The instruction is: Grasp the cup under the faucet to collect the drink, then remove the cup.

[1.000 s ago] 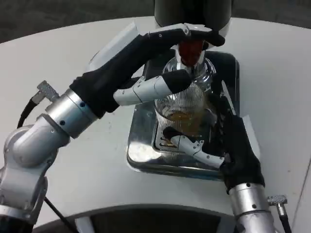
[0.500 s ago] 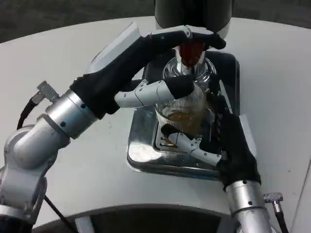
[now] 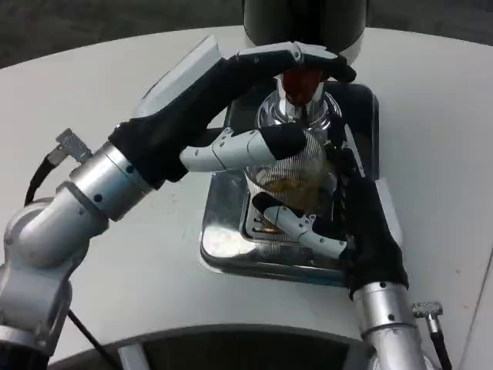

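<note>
We see a round white table (image 3: 92, 92) taking up most of the scene, its surface matte and evenly lit, with soft shadows. Beyond its far edge, at the far left and far right, lies a dark grey floor (image 3: 77, 23) with a speckled, carpet-like texture.

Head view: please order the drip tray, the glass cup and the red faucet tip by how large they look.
1. Drip tray, clearly largest.
2. Glass cup, partly hidden by both robot hands.
3. Red faucet tip, smallest, though nearer the camera.
</note>
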Motion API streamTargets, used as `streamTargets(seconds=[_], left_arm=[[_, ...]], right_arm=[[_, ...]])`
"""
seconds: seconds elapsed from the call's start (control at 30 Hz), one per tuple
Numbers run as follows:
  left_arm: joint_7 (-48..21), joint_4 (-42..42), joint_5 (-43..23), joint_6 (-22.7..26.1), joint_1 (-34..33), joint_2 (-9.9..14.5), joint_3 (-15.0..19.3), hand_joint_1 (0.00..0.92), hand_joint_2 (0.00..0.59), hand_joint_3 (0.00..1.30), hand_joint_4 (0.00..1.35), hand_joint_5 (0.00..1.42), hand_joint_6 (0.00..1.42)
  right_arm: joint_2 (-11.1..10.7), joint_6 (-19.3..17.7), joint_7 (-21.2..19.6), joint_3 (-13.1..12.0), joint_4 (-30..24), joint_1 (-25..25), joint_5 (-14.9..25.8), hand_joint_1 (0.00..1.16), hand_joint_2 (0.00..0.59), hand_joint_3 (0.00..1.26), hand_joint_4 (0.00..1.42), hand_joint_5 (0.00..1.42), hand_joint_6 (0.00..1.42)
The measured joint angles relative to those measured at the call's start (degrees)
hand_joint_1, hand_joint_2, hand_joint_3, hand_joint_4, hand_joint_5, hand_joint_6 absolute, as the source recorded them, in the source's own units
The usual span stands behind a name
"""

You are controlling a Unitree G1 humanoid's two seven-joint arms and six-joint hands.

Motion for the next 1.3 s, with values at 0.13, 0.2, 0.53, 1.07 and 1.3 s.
streamTargets(seconds=[0.13, 0.2, 0.53, 1.07, 1.3], left_arm=[[0.09, 0.32, 0.0, -0.46, -0.01, 0.0, -0.02, 0.0, 0.045, 0.42, 0.26, 0.3, 0.19], [0.13, 0.44, 0.0, -0.68, -0.01, 0.0, -0.02, 0.0, 0.045, 0.42, 0.26, 0.3, 0.19], [0.2, 0.94, 0.0, -1.34, -0.05, 0.05, -0.01, 0.0, 0.046, 0.43, 0.27, 0.3, 0.19], [0.31, 1.04, 0.0, -1.58, -0.05, 0.13, -0.01, 0.0, 0.046, 0.44, 0.27, 0.31, 0.19], [0.4, 1.04, 0.0, -1.57, -0.05, 0.13, -0.02, 0.0, 0.046, 0.44, 0.27, 0.31, 0.19]], right_arm=[[0.01, 0.0, -0.1, 0.0, 0.08, -0.16, 0.0, 0.92, 0.15, 0.01, 0.01, 0.04, 0.16], [0.01, 0.0, -0.11, 0.0, 0.1, -0.18, 0.0, 0.92, 0.15, 0.01, 0.01, 0.04, 0.16], [0.19, 0.0, -0.11, 0.03, 0.14, -0.22, 0.0, 0.91, 0.155, 0.01, 0.02, 0.04, 0.16], [0.69, -0.06, -0.66, 0.87, -0.22, 0.32, -0.25, 0.9, 0.156, 0.03, 0.04, 0.06, 0.16], [0.21, -0.68, -0.88, 0.86, -0.21, 0.28, -1.22, 0.9, 0.155, 0.03, 0.04, 0.06, 0.16]])
